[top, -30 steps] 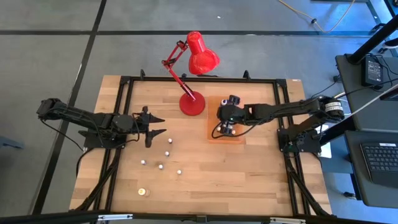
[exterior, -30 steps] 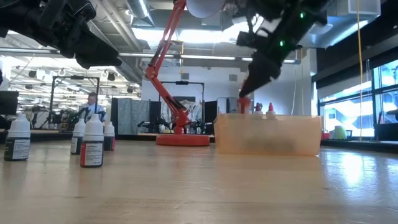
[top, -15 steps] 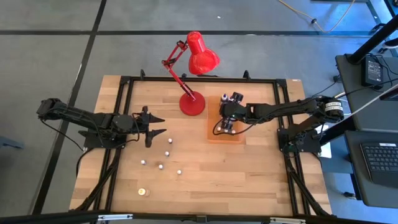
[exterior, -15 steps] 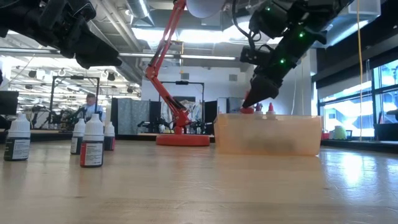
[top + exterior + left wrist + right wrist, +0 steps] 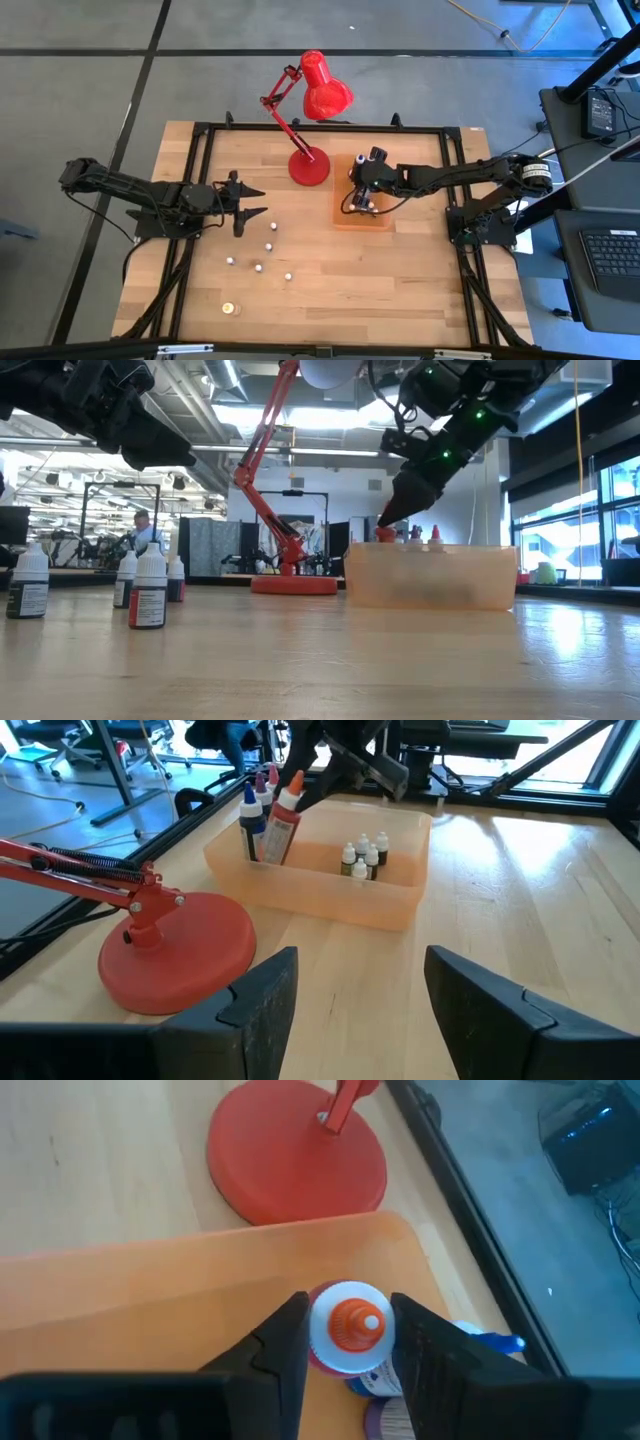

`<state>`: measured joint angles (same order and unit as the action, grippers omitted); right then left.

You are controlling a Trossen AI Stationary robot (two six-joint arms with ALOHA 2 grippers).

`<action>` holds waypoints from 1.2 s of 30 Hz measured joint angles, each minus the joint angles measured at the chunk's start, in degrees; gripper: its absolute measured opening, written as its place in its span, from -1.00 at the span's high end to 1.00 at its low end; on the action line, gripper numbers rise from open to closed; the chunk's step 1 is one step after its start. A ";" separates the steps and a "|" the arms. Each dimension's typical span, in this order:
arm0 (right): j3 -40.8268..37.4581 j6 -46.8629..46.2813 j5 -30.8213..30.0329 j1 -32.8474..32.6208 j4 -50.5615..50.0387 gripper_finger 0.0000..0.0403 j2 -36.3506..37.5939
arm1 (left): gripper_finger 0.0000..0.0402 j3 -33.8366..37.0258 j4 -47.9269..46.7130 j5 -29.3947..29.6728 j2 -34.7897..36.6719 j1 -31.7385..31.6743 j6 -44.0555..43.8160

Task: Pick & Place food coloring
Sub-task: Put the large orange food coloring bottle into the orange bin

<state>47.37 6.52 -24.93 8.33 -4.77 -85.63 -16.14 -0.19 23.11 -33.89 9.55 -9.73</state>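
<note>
A red bottle with an orange-tipped white cap (image 5: 345, 1325) stands tilted in the orange tray (image 5: 330, 900), at the tray's corner nearest the red lamp's base (image 5: 309, 167), and the right gripper (image 5: 347, 1342) has its two fingers closed narrowly on the bottle's cap. Only the right wrist view shows that grip from above; the left wrist view shows the bottle leaning, two more tall bottles just beside it, and a cluster of tiny white-capped bottles (image 5: 364, 857) near the tray's middle. The remaining food coloring bottles (image 5: 262, 240) stand scattered on the table's left half, toward the front edge; the low view shows their dark and red labels (image 5: 149, 590). The left gripper (image 5: 243, 205) hovers above them near the left edge, fingers spread wide and empty.
</note>
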 joint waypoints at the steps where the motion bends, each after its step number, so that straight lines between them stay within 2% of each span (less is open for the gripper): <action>1: 0.00 -0.01 0.02 0.15 0.35 0.36 -0.44 | -0.06 0.00 0.00 0.00 0.00 0.01 0.01; 9: 0.07 2.26 0.27 0.22 3.83 0.36 -6.06 | -0.06 0.00 0.00 -0.02 0.00 -0.01 -0.01; 18: 0.02 3.00 0.56 0.31 5.11 0.25 -6.66 | -0.06 0.00 -0.02 -0.02 0.00 0.01 -0.01; 25: 0.02 3.00 -2.01 0.29 5.44 0.24 -6.63 | -0.07 0.00 -0.04 -0.03 0.00 0.00 -0.01; 31: 0.02 3.19 -6.70 0.29 5.76 0.23 -6.61 | -0.06 0.00 -0.04 -0.04 0.00 0.00 -0.01; 36: 0.02 6.12 -6.97 0.29 7.25 0.23 -6.61 | -0.07 0.00 -0.04 -0.04 0.00 0.00 -0.01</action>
<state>47.40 12.63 -31.90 8.62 2.48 -92.25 -16.14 -0.23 23.07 -33.89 9.55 -9.74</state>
